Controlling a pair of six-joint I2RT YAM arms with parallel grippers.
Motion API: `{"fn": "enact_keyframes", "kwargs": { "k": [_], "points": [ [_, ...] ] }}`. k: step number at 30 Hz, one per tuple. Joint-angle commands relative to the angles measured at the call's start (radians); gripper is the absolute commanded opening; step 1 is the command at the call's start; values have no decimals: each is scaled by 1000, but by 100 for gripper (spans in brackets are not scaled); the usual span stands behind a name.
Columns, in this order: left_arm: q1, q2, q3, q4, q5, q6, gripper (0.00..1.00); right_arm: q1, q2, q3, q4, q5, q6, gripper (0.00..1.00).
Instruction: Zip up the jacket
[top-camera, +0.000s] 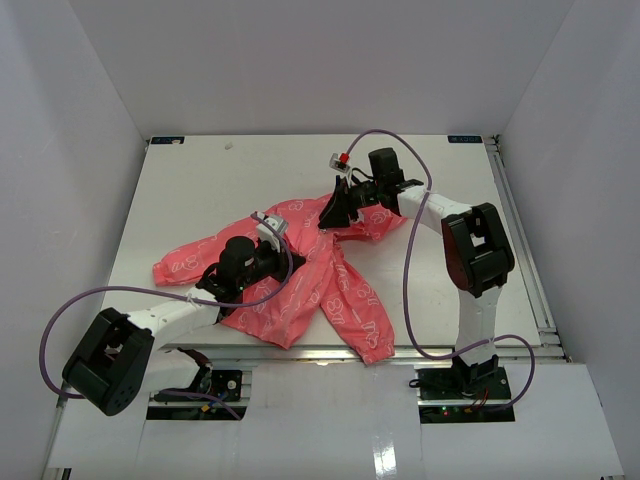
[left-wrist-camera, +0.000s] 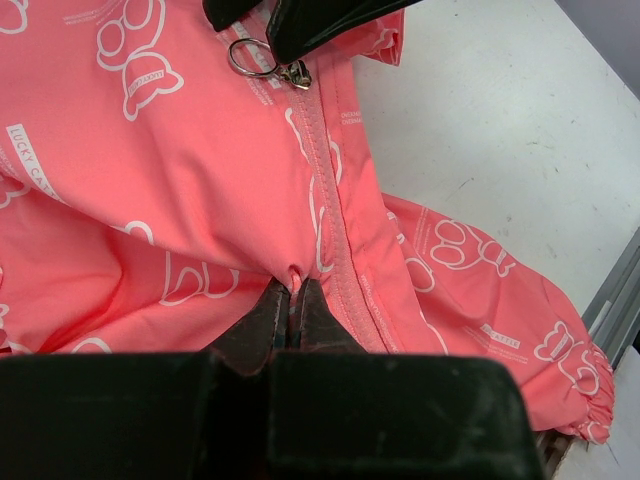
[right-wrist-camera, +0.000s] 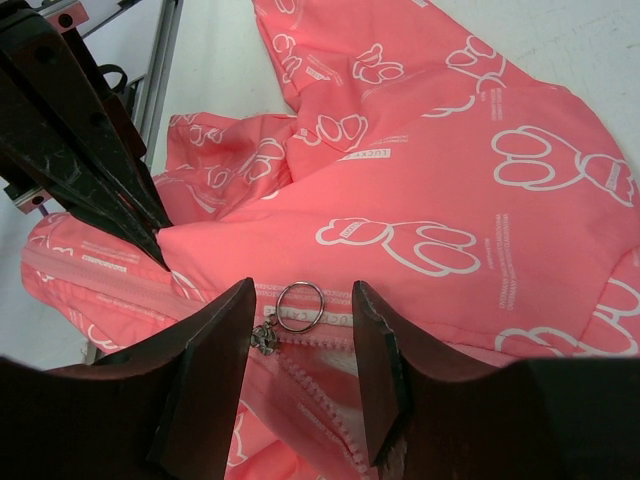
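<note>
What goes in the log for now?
left gripper: shut on jacket near zipper | right gripper: open around zipper ring | jacket: on table

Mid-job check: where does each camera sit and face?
Top external: above and behind the left arm and right arm, looking down on them and the table.
Left wrist: on its arm, looking along the left pincer, shut on the jacket beside the zipper.
Right wrist: on its arm, looking past the open right pincer straddling the zipper ring.
Both wrist views share that ring and the other pincer.
</note>
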Motion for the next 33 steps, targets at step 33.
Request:
{"fn": "enact_keyframes", "kwargs": {
  "k": [33],
  "points": [
    [-4, -5, -4, 38, -45, 33, 0, 70, 1, 77, -256, 165, -168, 53]
  ]
}}
